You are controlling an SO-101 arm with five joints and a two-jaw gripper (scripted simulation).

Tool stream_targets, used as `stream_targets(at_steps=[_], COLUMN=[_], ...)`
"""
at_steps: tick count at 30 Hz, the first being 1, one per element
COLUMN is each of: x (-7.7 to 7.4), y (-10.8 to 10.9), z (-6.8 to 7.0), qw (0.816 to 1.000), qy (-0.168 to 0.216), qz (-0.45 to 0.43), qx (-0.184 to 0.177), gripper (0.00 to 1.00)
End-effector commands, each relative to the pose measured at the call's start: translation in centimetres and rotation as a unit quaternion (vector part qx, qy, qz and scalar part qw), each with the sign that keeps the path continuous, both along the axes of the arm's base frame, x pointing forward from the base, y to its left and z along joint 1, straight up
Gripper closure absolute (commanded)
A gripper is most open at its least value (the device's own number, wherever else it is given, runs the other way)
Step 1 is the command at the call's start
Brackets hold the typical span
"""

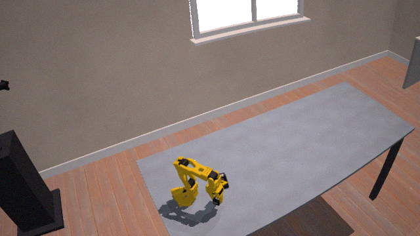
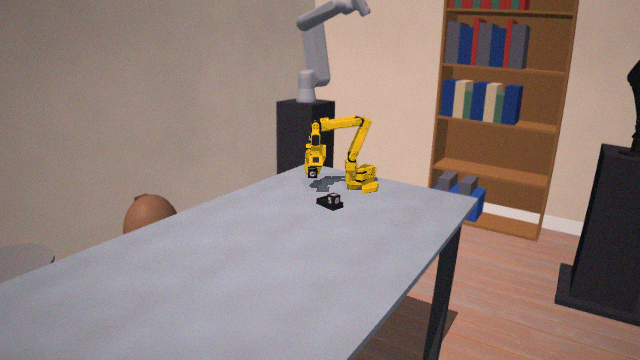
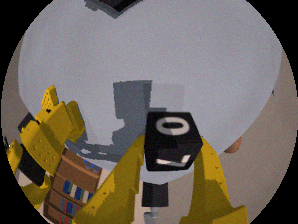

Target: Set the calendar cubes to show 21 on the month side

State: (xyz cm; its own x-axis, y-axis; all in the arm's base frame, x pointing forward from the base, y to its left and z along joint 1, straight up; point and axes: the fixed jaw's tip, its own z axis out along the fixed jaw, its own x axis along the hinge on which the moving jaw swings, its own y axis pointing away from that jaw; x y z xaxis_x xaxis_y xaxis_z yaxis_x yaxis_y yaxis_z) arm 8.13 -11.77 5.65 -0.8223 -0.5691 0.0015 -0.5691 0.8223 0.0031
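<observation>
My gripper (image 1: pixel 216 198) (image 2: pixel 312 167) (image 3: pixel 172 145) is shut on a black cube (image 2: pixel 312 173) (image 3: pixel 151 150), held above the table. In the wrist view its upper face shows a white 0, and the face below shows part of a white digit, too foreshortened to read. The black tray (image 2: pixel 322 202) (image 3: pixel 116 6) stands on the table, away from the gripper; the wrist view shows only its edge at the top. A second black cube (image 2: pixel 334 198) sits in the tray, its light digits too small to read. The month's name cannot be read. The top view shows part of the tray.
The grey table (image 1: pixel 279 147) (image 2: pixel 225 260) (image 3: pixel 215 65) bears the yellow arm's base (image 1: pixel 185 196) (image 2: pixel 361 177), close to its end. The tray stands near the base in the exterior view. Shadows of the arm and cube lie on the table. A bookshelf (image 2: pixel 500 140) stands beyond the table.
</observation>
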Motion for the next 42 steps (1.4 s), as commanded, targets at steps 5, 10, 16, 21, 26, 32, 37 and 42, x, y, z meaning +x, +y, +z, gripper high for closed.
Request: stream_targets(at_steps=[5, 10, 16, 21, 26, 32, 37, 42], x=[0.1, 0.1, 0.1, 0.1, 0.1, 0.1, 0.1, 0.1], y=[-0.3, -0.3, -0.3, -0.3, -0.3, -0.4, -0.4, -0.4], z=[0.4, 0.4, 0.0, -0.2, -0.2, -0.6, -0.8, -0.8], qw=[1.000, 1.000, 1.000, 1.000, 1.000, 1.000, 1.000, 1.000], qy=[-0.013, -0.013, -0.013, -0.013, -0.013, -0.013, -0.013, -0.013], qz=[0.002, 0.002, 0.002, 0.002, 0.002, 0.002, 0.002, 0.002], qx=[-0.018, -0.018, -0.018, -0.018, -0.018, -0.018, -0.018, -0.018], gripper=[1.00, 1.00, 1.00, 1.00, 1.00, 1.00, 1.00, 1.00])
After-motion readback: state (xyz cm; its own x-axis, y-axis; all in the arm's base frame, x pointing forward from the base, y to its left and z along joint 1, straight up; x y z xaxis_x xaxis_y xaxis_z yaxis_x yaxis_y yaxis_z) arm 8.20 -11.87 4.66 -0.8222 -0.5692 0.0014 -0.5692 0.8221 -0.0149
